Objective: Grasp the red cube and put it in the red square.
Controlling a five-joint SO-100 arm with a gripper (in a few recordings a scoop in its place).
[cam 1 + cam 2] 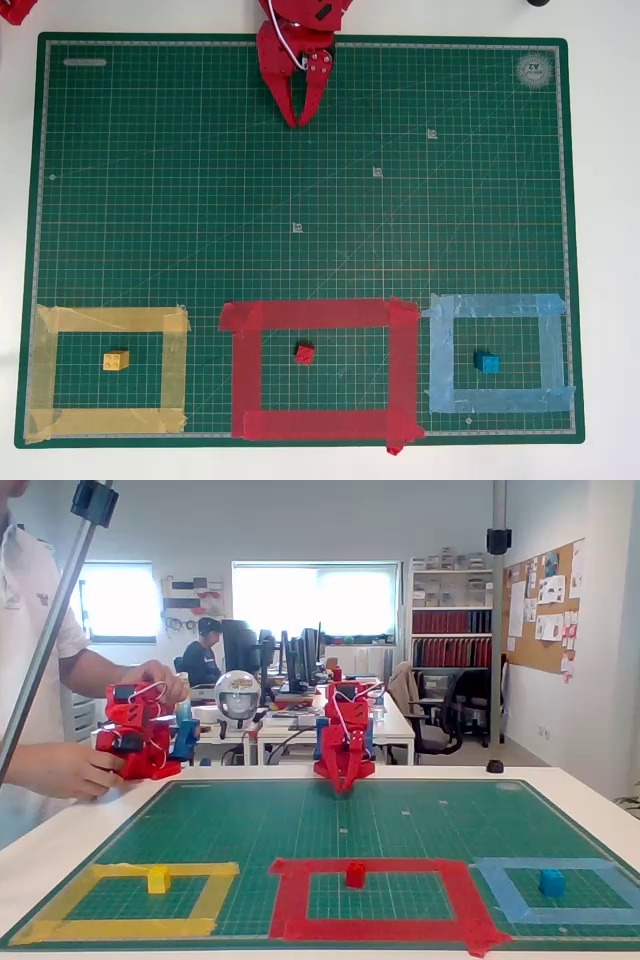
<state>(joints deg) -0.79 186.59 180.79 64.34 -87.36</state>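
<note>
The red cube (305,352) (355,874) lies on the mat inside the red square (240,370) (290,900), near its middle. My red gripper (297,120) (342,785) hangs at the far end of the mat, well away from the cube. Its fingers meet at the tips with nothing between them.
A yellow cube (116,360) (158,879) sits inside a yellow tape frame (173,365) at the left. A blue cube (487,363) (551,882) sits inside a light-blue tape frame (440,360) at the right. The green cutting mat (300,200) covers the white table.
</note>
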